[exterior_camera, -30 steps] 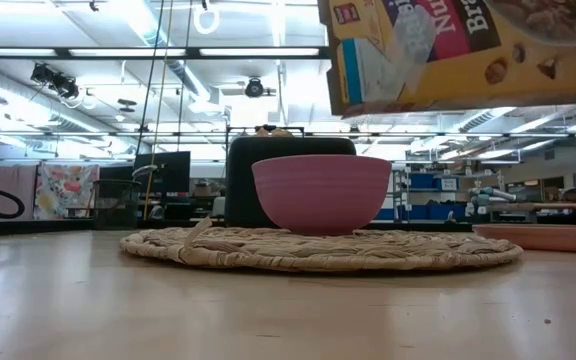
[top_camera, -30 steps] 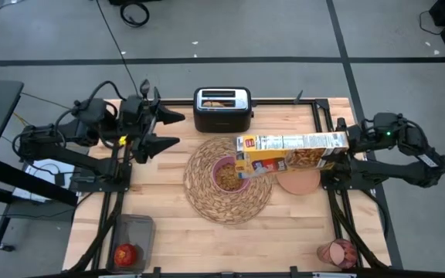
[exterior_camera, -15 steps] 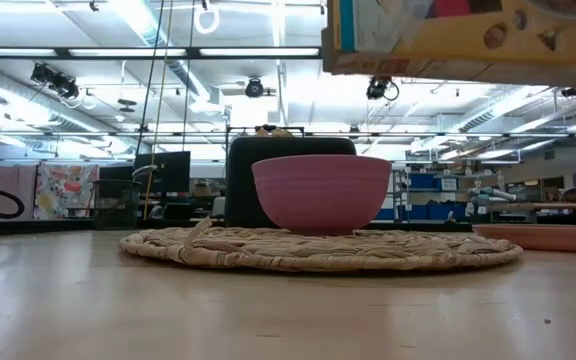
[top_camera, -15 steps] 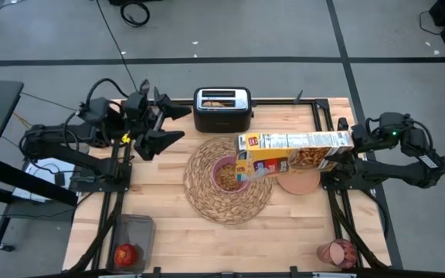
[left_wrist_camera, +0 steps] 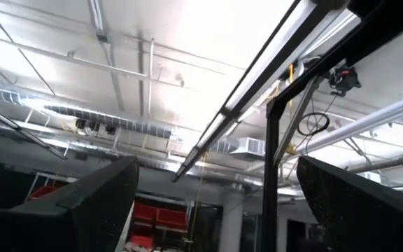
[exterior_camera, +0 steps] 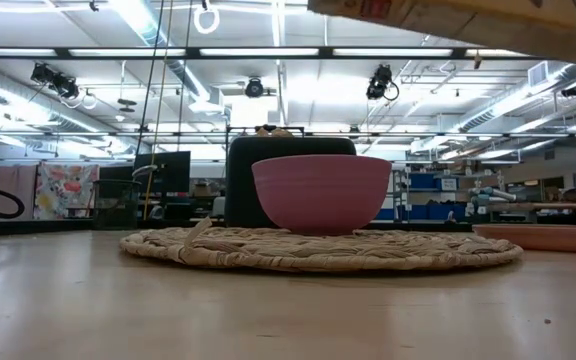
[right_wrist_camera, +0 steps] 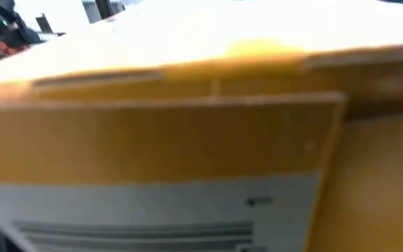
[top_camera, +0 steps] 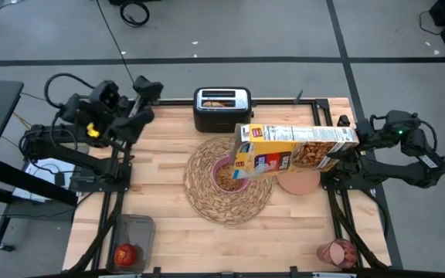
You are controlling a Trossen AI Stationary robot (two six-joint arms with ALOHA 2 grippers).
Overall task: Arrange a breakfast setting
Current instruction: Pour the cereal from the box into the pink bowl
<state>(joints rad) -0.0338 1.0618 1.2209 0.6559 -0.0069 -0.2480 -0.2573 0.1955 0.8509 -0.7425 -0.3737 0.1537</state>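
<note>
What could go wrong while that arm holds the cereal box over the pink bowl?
The right gripper holds the yellow cereal box by one end only, lying sideways high over the pink bowl, so it might sag or slip. Its open end hangs over the bowl's edge, so cereal could spill onto the straw placemat. A dropped box could also hit the plate below it.

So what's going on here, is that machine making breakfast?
Pretty much. The right hand holds a yellow cereal box on its side above a small pink bowl, which already has cereal in it and sits on a round woven straw placemat. A salmon-brown plate lies beside the mat, partly under the box. A black toaster stands at the back. The left hand waits open off to the side, holding nothing.
</note>
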